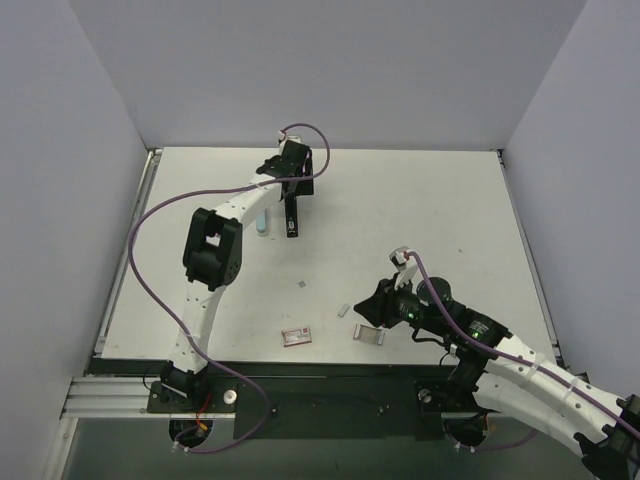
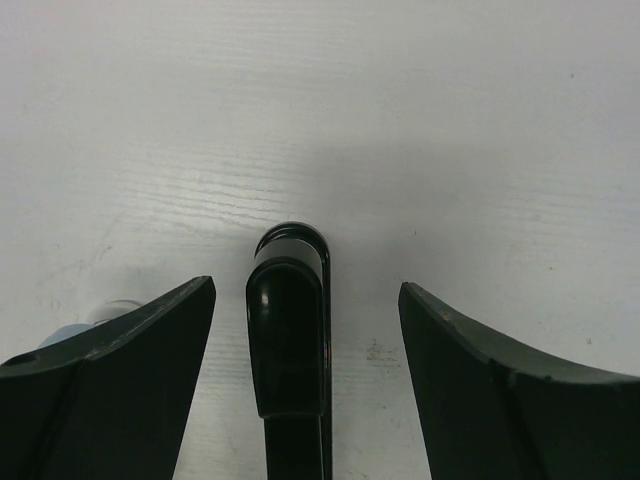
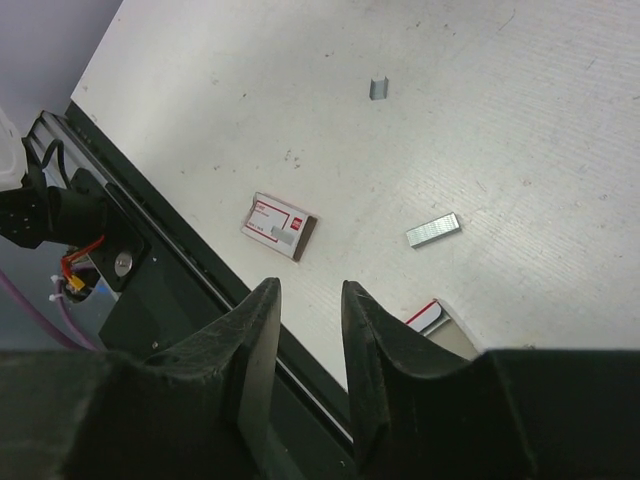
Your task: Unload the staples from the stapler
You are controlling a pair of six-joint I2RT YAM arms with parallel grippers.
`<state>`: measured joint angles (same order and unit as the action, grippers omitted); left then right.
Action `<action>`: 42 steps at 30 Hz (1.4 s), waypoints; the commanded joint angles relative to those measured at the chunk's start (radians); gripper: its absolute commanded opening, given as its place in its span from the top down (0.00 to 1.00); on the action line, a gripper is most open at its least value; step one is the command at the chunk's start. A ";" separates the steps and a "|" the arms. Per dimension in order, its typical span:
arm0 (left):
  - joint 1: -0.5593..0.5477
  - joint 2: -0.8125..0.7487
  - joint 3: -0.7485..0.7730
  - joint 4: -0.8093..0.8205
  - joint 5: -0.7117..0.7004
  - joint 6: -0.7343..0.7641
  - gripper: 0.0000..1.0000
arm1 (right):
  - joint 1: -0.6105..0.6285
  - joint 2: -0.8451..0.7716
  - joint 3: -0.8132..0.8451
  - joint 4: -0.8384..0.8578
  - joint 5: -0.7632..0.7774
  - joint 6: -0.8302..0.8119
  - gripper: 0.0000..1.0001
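Observation:
The black stapler point(image 1: 291, 222) lies at the far middle-left of the table. My left gripper point(image 1: 292, 198) is open and straddles its end. In the left wrist view the stapler point(image 2: 290, 340) lies between the spread fingers point(image 2: 150, 345) without touching either, nearer the left one. A silvery strip of staples point(image 1: 343, 309) lies near the front, with a smaller piece point(image 1: 302, 285) beyond it. The right wrist view shows the strip point(image 3: 433, 230) and the small piece point(image 3: 379, 88). My right gripper point(image 3: 310, 300) hovers near the front edge, jaws a little apart and empty, also seen from the top point(image 1: 372, 305).
A small red-and-white box point(image 1: 297, 337) lies near the table's front edge and also shows in the right wrist view point(image 3: 280, 225). A second box part point(image 1: 370, 335) lies under my right gripper. A pale blue object point(image 1: 262, 222) lies just left of the stapler.

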<state>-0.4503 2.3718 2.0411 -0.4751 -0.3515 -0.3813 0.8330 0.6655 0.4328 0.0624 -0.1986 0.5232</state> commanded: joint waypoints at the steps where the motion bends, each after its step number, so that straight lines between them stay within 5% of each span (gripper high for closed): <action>1: 0.001 -0.104 -0.008 0.039 0.023 0.005 0.14 | 0.008 -0.006 0.021 0.007 0.021 -0.002 0.71; 22: -0.240 -0.804 -0.812 0.394 -0.007 0.058 0.15 | 0.005 0.133 0.121 -0.190 0.149 -0.040 0.53; 36: -0.422 -1.238 -1.242 0.443 0.095 -0.119 0.16 | 0.066 0.354 0.109 -0.072 0.324 0.253 0.48; 42: -0.436 -1.413 -1.291 0.348 0.155 -0.130 0.16 | 0.106 0.526 0.168 -0.072 0.409 0.380 0.47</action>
<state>-0.8768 1.0458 0.7456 -0.0937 -0.2443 -0.4877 0.9230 1.1233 0.5449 -0.0322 0.1154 0.7795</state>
